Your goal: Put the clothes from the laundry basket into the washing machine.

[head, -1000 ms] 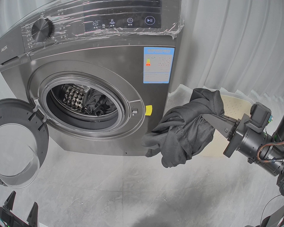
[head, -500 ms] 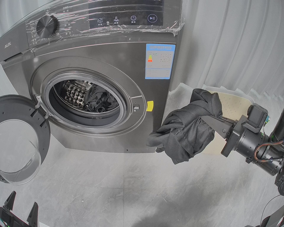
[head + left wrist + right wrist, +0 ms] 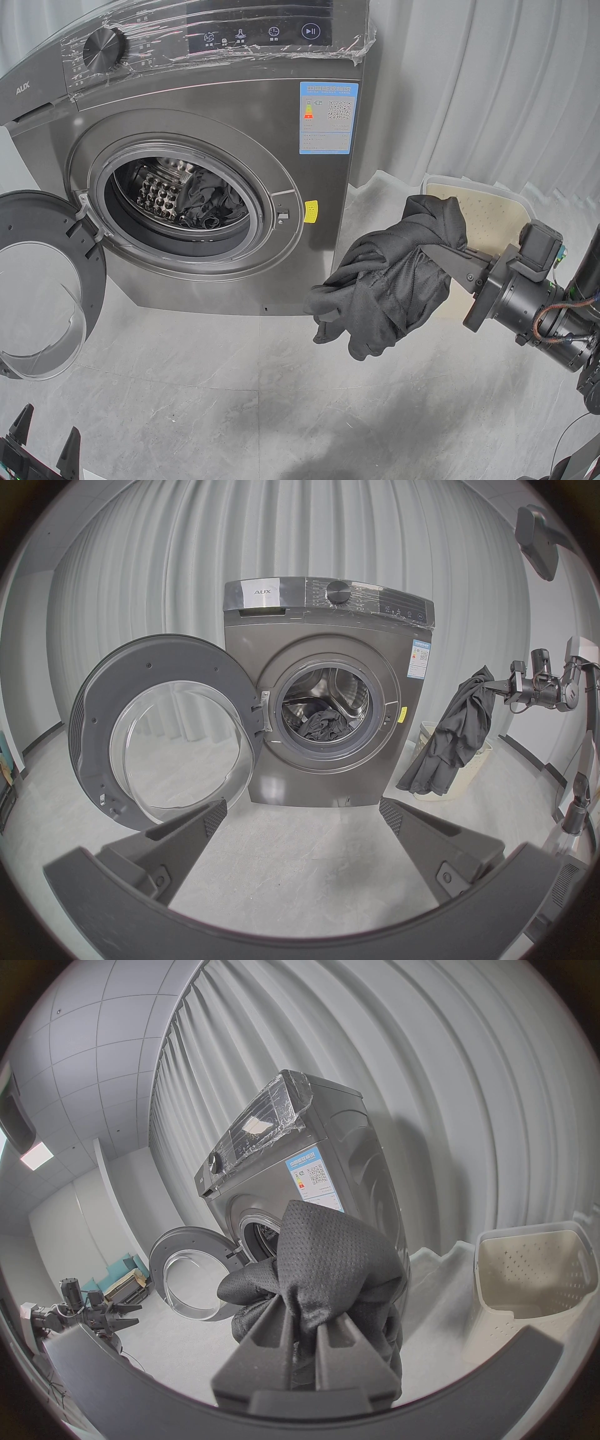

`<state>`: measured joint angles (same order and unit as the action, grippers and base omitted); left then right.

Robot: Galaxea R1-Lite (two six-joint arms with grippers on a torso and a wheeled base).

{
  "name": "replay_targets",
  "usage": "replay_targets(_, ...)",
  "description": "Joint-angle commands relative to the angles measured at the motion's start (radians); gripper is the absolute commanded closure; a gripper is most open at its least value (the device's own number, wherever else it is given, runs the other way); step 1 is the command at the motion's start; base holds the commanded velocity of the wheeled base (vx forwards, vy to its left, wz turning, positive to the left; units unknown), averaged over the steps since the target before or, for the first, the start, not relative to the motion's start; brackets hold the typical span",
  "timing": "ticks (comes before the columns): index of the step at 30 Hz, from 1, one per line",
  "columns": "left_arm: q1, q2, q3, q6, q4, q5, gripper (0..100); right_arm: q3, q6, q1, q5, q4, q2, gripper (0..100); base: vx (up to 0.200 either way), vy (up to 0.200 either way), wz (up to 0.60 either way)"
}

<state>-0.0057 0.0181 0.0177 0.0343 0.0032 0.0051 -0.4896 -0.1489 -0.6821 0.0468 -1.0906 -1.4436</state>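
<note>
One black garment [image 3: 206, 203] already inside the drum of the washing machine [image 3: 187, 112], heaped toward the back, with the round door [image 3: 44, 281] swung fully open. Second piece, a dark mesh garment [image 3: 387, 281], in mid-air: clamped in the right gripper [image 3: 434, 251], jaws pinched tight on a bunched fold, the rest drooping toward the floor. Hangs in front of the laundry basket [image 3: 475, 185], near the machine's right front corner and well apart from the drum opening. Laundry basket apparently empty in the right wrist view, with bare perforated walls as far as can be seen. Judging by that: probably the last piece in hand, with the carry to the opening and the release left to do. Left gripper [image 3: 45, 437] low at the near left, jaws spread wide, holding nothing.

Writing: blue label [image 3: 328, 117] on the upper right of the front panel, with a small coloured chart and a square code. Yellow sticker [image 3: 310, 211] beside the door latch. Logo lettering on the detergent drawer [image 3: 31, 94]. Lit icons on the control panel [image 3: 262, 31] under crinkled plastic film, next to the dial [image 3: 103, 48]. Fine print too small to make out.
</note>
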Motion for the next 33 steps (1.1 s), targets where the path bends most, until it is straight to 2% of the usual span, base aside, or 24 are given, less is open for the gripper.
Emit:
replay_targets(1, 0.0, -0.012, -0.015, 0.001, 0.0, 0.001, 0, -0.003, 0.0, 0.0, 0.001, -0.002, -0.006, 100, 0.0, 0.2, 0.0)
replay_targets(18, 0.0, -0.012, -0.015, -0.001, 0.0, 0.001, 0, 0.0, 0.0, 0.0, -0.001, -0.002, -0.006, 100, 0.0, 0.2, 0.0)
replay_targets(23, 0.0, -0.012, -0.015, 0.001, 0.0, 0.001, 0, 0.003, 0.0, 0.0, -0.001, -0.002, -0.008, 100, 0.0, 0.0, 0.0)
replay_targets(30, 0.0, -0.012, -0.015, -0.001, 0.0, 0.001, 0, 0.0, 0.0, 0.0, -0.001, -0.002, -0.006, 100, -0.2, 0.0, 0.0)
replay_targets(33, 0.0, -0.012, -0.015, 0.001, 0.0, 0.001, 0, 0.003, 0.0, 0.001, -0.001, -0.002, -0.006, 100, 0.0, 0.0, 0.0)
